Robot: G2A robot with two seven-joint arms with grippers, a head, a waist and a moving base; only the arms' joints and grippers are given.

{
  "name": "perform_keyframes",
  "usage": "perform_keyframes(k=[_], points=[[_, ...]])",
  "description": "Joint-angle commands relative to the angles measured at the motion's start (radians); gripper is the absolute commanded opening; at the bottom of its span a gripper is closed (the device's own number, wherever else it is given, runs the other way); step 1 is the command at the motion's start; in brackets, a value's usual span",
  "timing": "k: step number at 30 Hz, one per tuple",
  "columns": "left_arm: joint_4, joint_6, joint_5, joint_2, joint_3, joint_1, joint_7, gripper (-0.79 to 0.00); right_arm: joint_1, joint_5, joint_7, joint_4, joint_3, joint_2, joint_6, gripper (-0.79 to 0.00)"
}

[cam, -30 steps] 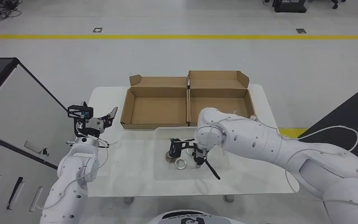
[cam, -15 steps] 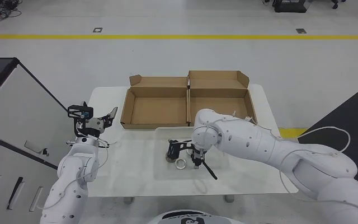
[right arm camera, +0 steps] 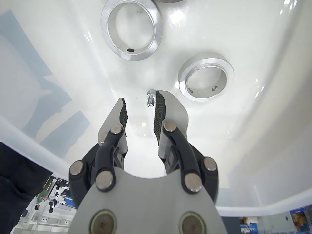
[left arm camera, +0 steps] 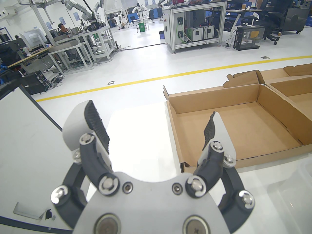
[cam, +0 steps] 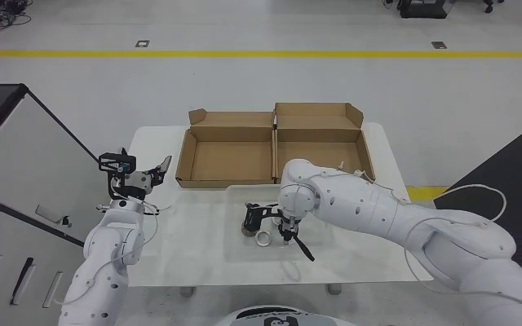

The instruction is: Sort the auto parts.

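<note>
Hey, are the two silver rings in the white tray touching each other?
Apart. The right wrist view shows a clear strip of bare white tray between the flat ring and the stepped ring.

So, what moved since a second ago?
The right claw slid a little sideways, toward the left arm's side, low over the white tray. It is open beside the small bolt and grabbed nothing. The left claw, the rings and the two boxes stayed put.
</note>
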Motion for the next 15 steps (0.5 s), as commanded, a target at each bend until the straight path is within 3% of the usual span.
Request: perform_keyframes(k=[1, 15], points=[[0.000, 0.000, 0.000, 0.000, 0.000, 0.000, 0.000, 0.000, -0.002, -0.001, 0.002, 0.000, 0.000, 0.000, 0.002, -0.529], [0.000, 0.000, 0.000, 0.000, 0.000, 0.000, 0.000, 0.000, -0.012, -0.016, -0.008, 0.012, 0.002, -0.001, -0.008, -0.576]])
